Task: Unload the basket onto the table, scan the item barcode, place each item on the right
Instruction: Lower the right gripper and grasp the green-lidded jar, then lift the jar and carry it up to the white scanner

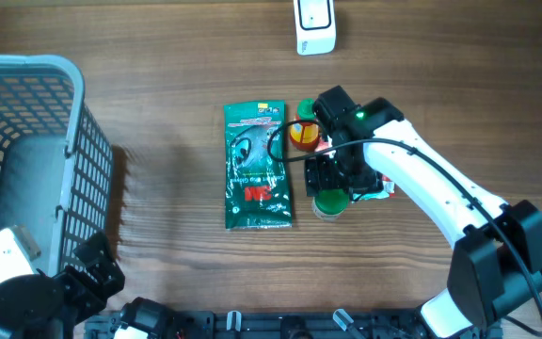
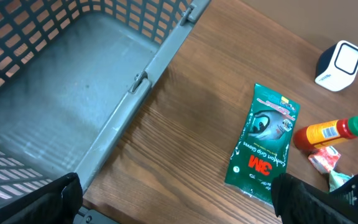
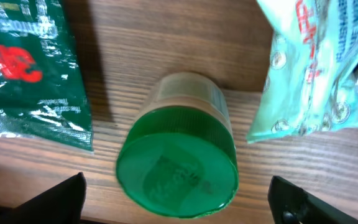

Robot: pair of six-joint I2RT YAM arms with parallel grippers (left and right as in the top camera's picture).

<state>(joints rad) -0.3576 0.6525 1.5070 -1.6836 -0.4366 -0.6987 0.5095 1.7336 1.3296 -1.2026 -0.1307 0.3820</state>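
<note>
- Left gripper [image 2: 176, 186] hangs wide open by the basket [image 1: 26, 66], holding nothing; I would leave it parked there.
- Right gripper [image 3: 178, 179] is spread open either side of the green-lidded jar [image 3: 182, 118], fingers clear of it, nothing gripped yet.
- I judge the step to be the pickup: I'd come down squarely and close on the body below the lid.
- The 3M glove packet [image 1: 257, 168] lies just left of the jar and a pale pouch [image 3: 309, 68] just right, so I'd keep the fingers out of both.
- The scanner [image 1: 314, 26] stands well apart at the far edge; the jar needs carrying there.
- The jar sits on the table, apparently upright, with a clear, tan-looking body.
- Its lid [image 3: 176, 171] is translucent green and glossy.
- No barcode shows yet, so I'd expect to turn the jar.
</note>
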